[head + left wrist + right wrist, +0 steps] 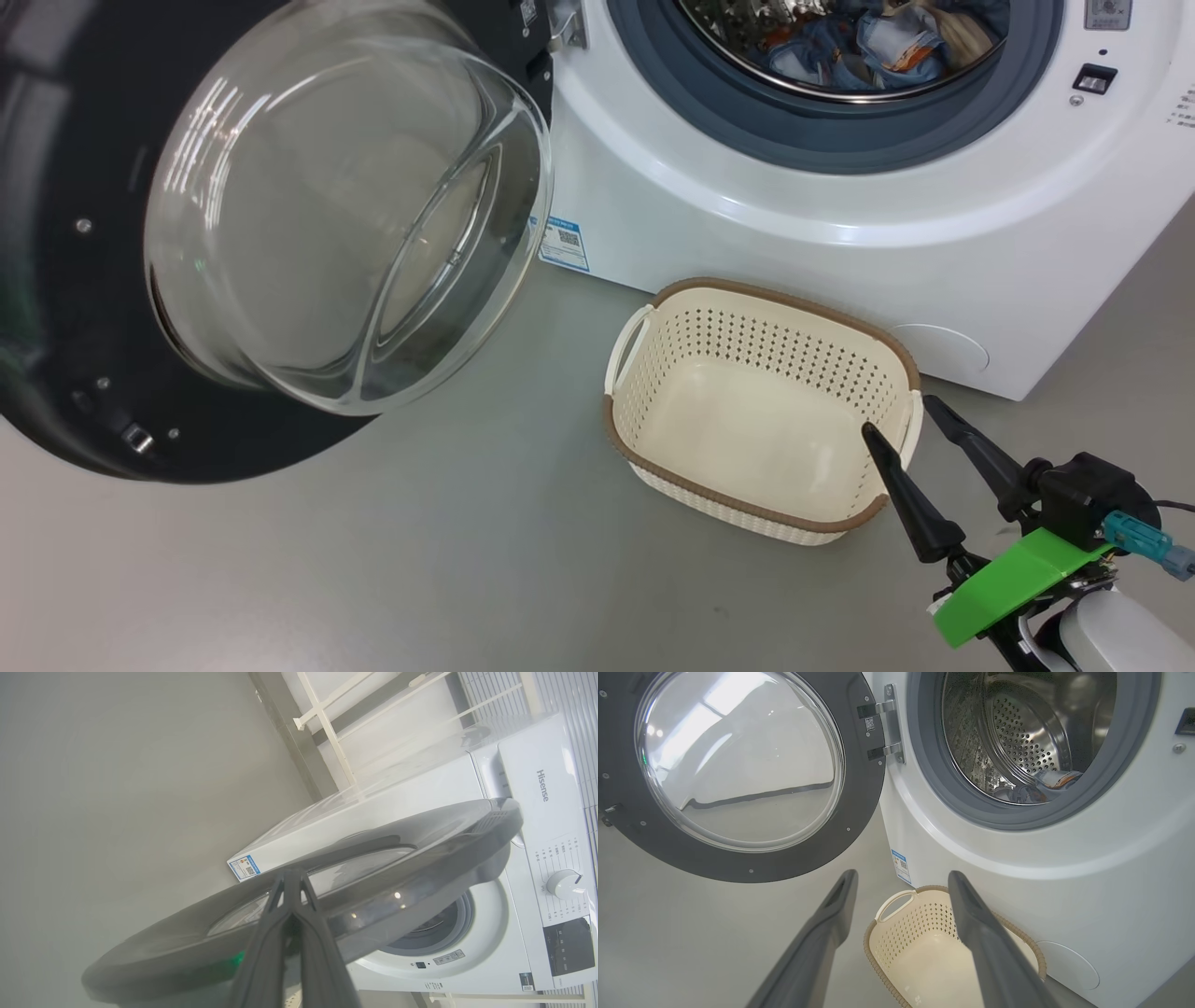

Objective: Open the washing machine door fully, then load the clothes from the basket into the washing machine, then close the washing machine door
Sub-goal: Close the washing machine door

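Door (56, 280) stands swung wide left of the washer (840, 252); clothes (887, 47) in the drum (1017, 732), basket (747, 299) empty. Left jaws, pressed together, point at the door's outer face, likely the nearer for the closing push; right jaws spread above the basket.

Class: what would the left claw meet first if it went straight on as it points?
The washing machine door, its dark outer face; the left claw looks nearly on it.
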